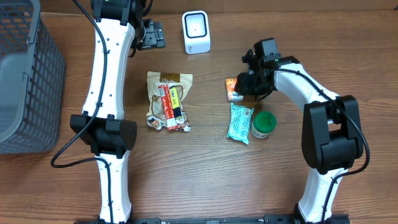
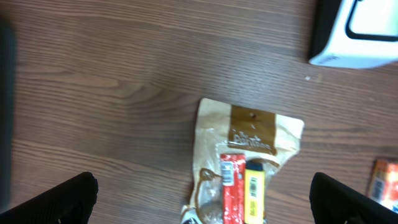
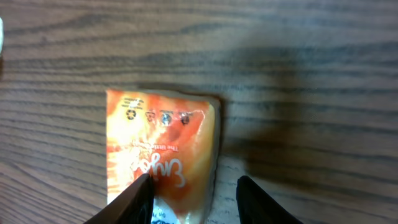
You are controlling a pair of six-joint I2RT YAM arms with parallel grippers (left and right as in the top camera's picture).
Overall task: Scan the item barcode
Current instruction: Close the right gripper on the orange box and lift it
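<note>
The small orange foil snack packet lay flat on the brown wooden worktop, toward one o'clock from its middle. The white box-shaped scanner sat off at the packet's eleven o'clock. The right pincer hung over the packet half spread, one finger above the wrapper's face, the other over bare wood at three o'clock. Closing like that, I reckoned, might only crease or skid the thin wrapper. The left pincer gaped wide, holding nothing.
</note>
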